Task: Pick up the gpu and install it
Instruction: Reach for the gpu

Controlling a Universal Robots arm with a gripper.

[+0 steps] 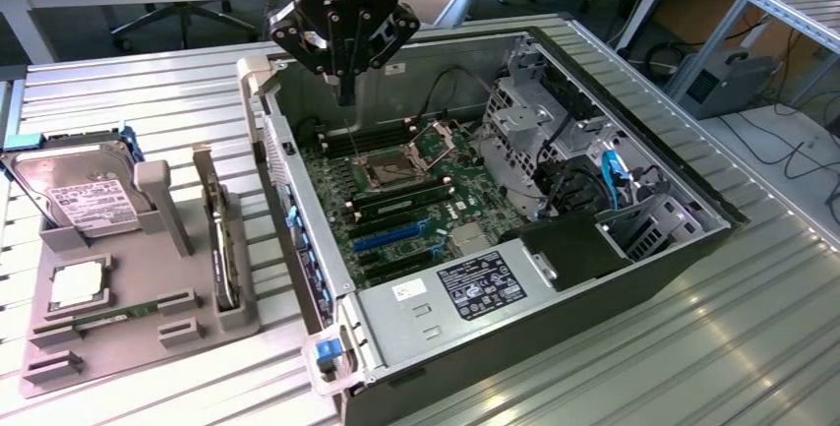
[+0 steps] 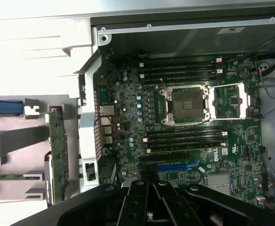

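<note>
Pincer (image 1: 345, 91): fingers pressed together, pinching nothing; it hangs above the open computer case (image 1: 552, 342), over one end of the motherboard (image 1: 407, 200).
Gpu (image 1: 226, 249): standing on edge in a slot of the grey holder tray (image 1: 118, 347), outside the case and just beside its wall; nothing touches it.
Expansion slots (image 1: 390, 239): bare, with no card seated.
Done: nothing of the task, by my reading; the card is not yet picked up.
Left: the whole job, both the pick and the install.
Nearby: hard drive (image 1: 82, 200) upright in the same tray on the slatted metal surface (image 1: 157, 91), apart from the gpu.
</note>
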